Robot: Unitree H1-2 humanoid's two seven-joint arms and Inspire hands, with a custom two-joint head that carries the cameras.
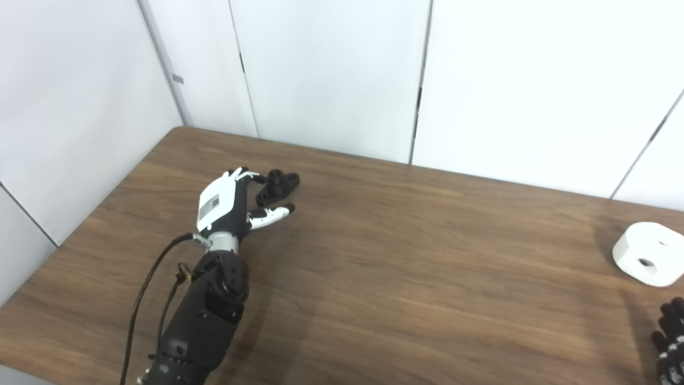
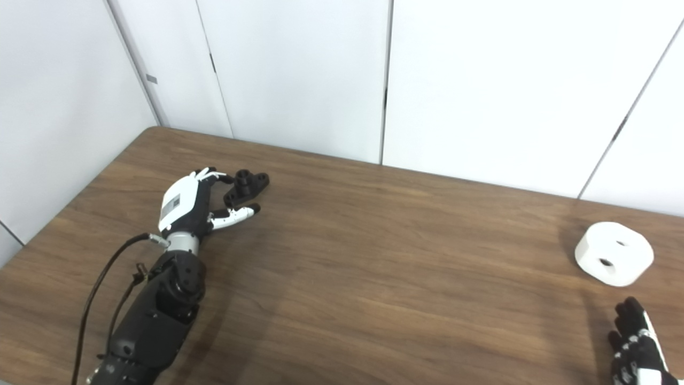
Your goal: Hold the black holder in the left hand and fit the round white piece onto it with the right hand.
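The left hand point(image 1: 227, 200), fingers apart, is reaching round the black holder point(image 1: 278, 186) (probably rigid, light plastic); best gripped across its flat base.

There is one brown wooden table point(image 1: 406, 278). On it, near the far left corner, sits one small black plastic holder point(image 1: 278, 185). Near the right edge sits one round white plastic piece point(image 2: 613, 253). Two robot hands show.
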